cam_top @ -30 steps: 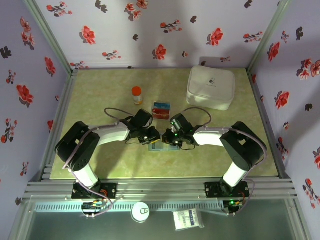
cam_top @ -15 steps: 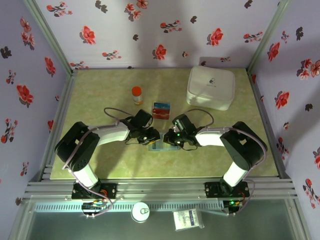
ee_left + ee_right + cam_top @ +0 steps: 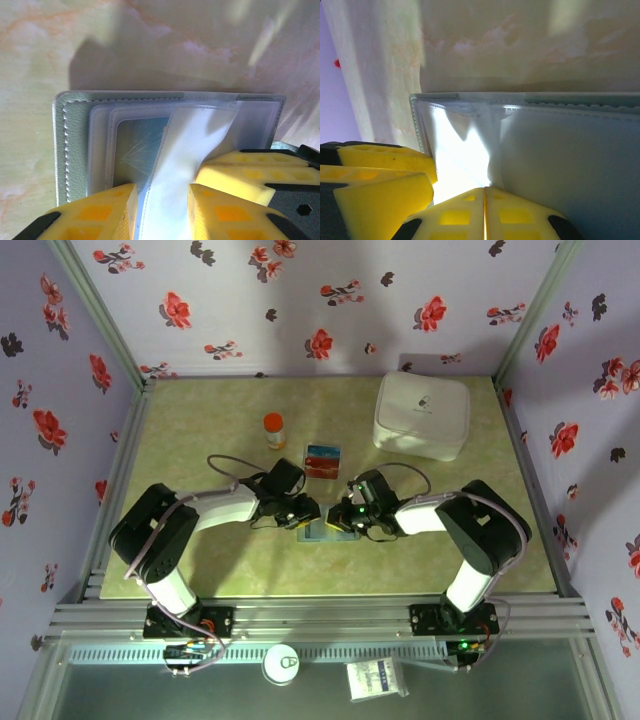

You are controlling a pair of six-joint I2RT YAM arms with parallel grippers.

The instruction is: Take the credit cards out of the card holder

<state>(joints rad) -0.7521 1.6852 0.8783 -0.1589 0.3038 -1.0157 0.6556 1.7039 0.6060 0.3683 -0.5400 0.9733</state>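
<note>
The pale green, marbled table point(image 3: 200, 420) is carrying four things. At the far right, a white case point(image 3: 421, 416) is sitting close to the back corner. Well left of it, a small orange-capped bottle point(image 3: 274, 430) is standing upright. Between them and a little nearer, a few cards point(image 3: 322, 460), red-orange and blue, are lying flat. Nearer still, around the middle, the holder point(image 3: 325, 532) is lying open with its clear sleeves point(image 3: 200, 130) facing up, apart from the cards.
</note>
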